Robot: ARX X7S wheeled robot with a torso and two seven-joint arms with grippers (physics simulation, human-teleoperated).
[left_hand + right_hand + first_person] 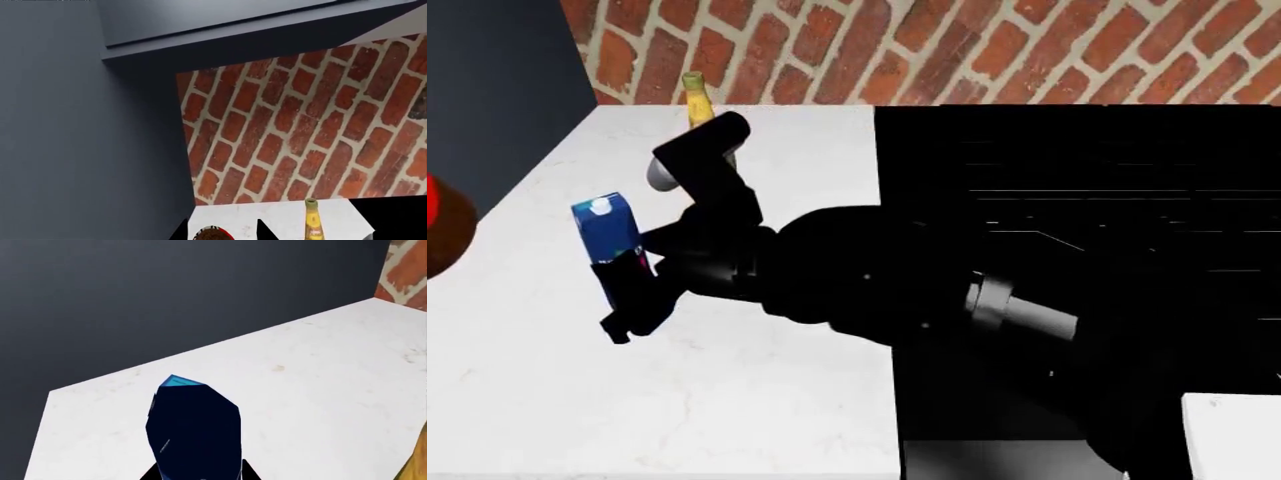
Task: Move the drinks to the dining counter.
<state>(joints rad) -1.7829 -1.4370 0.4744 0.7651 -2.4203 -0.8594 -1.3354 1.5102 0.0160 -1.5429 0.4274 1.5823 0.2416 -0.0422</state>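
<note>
On a white marble counter (521,340) backed by a red brick wall (988,50), the right tool (627,290) clamps a dark-blue juice carton (607,232) at left centre of the head view. A yellow bottle (701,105) stands behind the arm near the wall. A brown bottle with a red label (443,225) sits at the far left edge. A black stove (1081,190) fills the right side. The left tool's (220,231) spread cannot be told.
</note>
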